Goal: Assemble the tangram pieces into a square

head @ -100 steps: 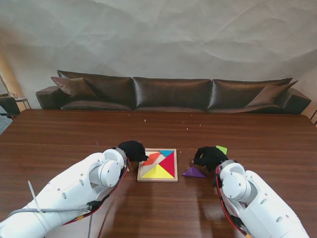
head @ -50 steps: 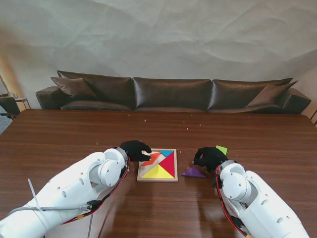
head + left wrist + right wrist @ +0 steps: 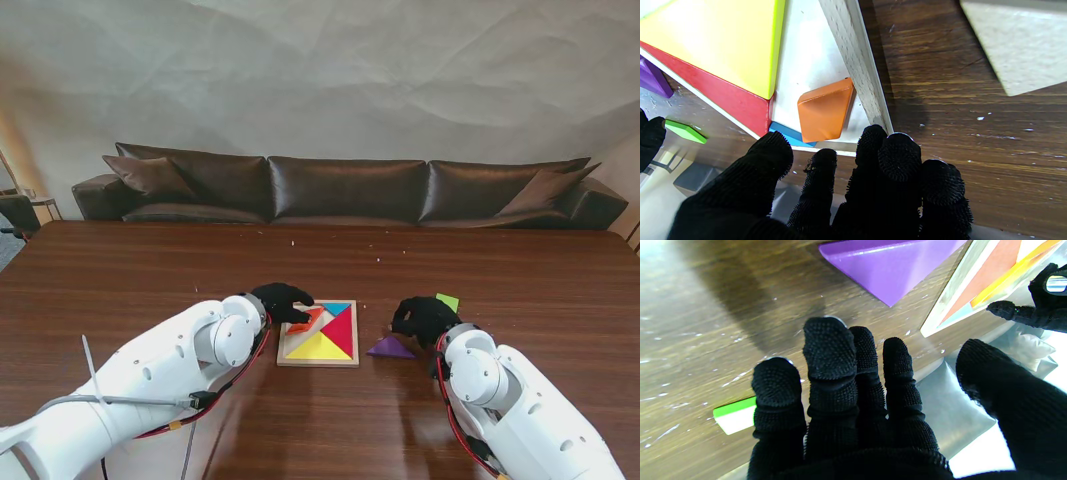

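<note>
A wooden tray (image 3: 281, 361) lies between my hands. It holds a yellow triangle (image 3: 318, 347), a red triangle (image 3: 343, 328), a blue piece (image 3: 337, 309) and an orange piece (image 3: 305, 320). My left hand (image 3: 282, 300) is open at the tray's far left corner, fingertips (image 3: 898, 156) just short of the orange piece (image 3: 823, 110), which sits slightly tilted beside the rim (image 3: 857, 66). My right hand (image 3: 425, 317) hovers open, holding nothing. A purple triangle (image 3: 390, 348) lies nearer to me than that hand, and a green piece (image 3: 448, 301) lies farther away. The right wrist view shows both: purple triangle (image 3: 887, 270), green piece (image 3: 735, 411).
The brown wooden table (image 3: 120, 280) stretches wide on both sides. A dark leather sofa (image 3: 345, 190) stands along its far edge. White floor of the tray (image 3: 806, 66) shows bare around the orange piece.
My left hand has reached to the right over the tray's far left corner and spread its fingers at the orange piece. The right hand has stayed put.
</note>
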{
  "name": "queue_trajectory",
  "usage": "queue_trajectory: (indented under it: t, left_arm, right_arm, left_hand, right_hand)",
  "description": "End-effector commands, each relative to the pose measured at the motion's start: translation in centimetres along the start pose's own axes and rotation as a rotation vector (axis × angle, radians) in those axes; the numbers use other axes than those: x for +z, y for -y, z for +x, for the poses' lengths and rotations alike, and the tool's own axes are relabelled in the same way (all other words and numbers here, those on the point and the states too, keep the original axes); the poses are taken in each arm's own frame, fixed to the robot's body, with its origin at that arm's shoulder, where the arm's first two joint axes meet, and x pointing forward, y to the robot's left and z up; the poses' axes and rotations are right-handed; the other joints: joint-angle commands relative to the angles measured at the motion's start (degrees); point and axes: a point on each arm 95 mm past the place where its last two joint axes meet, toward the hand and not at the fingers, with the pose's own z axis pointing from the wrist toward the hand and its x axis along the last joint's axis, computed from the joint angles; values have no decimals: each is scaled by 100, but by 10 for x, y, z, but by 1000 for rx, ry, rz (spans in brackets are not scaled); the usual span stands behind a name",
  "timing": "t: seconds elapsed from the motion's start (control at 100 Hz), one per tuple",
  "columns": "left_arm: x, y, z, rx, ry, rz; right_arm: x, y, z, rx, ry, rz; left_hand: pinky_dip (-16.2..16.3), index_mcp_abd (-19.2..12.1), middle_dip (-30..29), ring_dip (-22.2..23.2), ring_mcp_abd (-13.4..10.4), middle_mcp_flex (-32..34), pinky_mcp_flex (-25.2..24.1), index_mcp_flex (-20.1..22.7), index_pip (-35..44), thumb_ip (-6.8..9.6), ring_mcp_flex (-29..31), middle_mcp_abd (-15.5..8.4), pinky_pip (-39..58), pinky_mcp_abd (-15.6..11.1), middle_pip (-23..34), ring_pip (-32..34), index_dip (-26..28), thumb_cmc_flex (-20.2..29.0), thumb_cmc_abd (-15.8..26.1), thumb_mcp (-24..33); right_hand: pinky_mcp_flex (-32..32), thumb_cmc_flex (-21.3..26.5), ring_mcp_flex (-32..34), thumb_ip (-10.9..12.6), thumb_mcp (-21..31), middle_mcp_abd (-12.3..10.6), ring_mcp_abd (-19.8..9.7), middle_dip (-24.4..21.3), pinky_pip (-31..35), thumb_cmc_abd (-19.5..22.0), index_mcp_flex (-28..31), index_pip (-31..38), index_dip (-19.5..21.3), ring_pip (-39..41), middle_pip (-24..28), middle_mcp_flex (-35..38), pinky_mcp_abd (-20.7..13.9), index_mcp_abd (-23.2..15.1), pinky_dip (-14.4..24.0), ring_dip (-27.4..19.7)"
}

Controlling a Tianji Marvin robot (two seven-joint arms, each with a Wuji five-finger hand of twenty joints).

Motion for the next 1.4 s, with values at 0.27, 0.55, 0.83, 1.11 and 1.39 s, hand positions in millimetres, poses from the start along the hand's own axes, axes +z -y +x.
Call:
queue_trajectory:
  t: [0.27,0.55,0.83,1.11,1.39]
  left_arm:
    - [1,-1,6,-4,0,-32]
    - [-1,0,6,6,1,-24]
    - [-4,0,4,11,4,-21]
    - [-12,1,2,20,4,-21]
    - [-22,3,1,34,-4,-24]
  right_arm:
    - [-1,4,2,1,-6,19]
    - [-1,4,2,1,-6,20]
    - [-1,4,2,1,-3,20]
    - [-1,4,2,-2,-5,20]
    - [-1,5,2,-4,-7,23]
  left_hand:
    - [170,49,166,59,17,71,-1,339,313,177,73,54,50,3,252,235,0,-43,242,-129]
    - [162,152,171,42,2,70,16,787,587,177,70,26,54,-10,257,237,174,-66,239,-95]
    - [144,288,161,32,-3,88,20,1081,755,174,70,26,50,-5,254,237,395,-83,234,-69]
    - [120,326,142,25,1,104,25,1164,786,172,70,13,45,-2,240,233,555,-96,231,-49]
    - [90,278,101,-10,7,96,12,1107,734,171,70,20,26,-8,190,162,639,-100,240,-53]
  right_hand:
    - [-3,-134,188,64,-83,65,53,-47,151,195,90,72,-25,14,40,164,-52,10,-52,46]
    - [-7,-135,183,65,-86,62,55,-47,149,203,95,73,-25,12,40,166,-49,18,-53,46]
    - [-11,-131,182,68,-87,66,58,-47,148,204,90,70,-26,12,37,163,-46,20,-53,47]
    - [-11,-132,183,68,-90,65,61,-46,148,208,91,69,-26,12,38,161,-46,19,-53,46]
    - [-11,-134,183,69,-92,60,59,-46,148,206,96,69,-25,9,38,164,-46,19,-52,46]
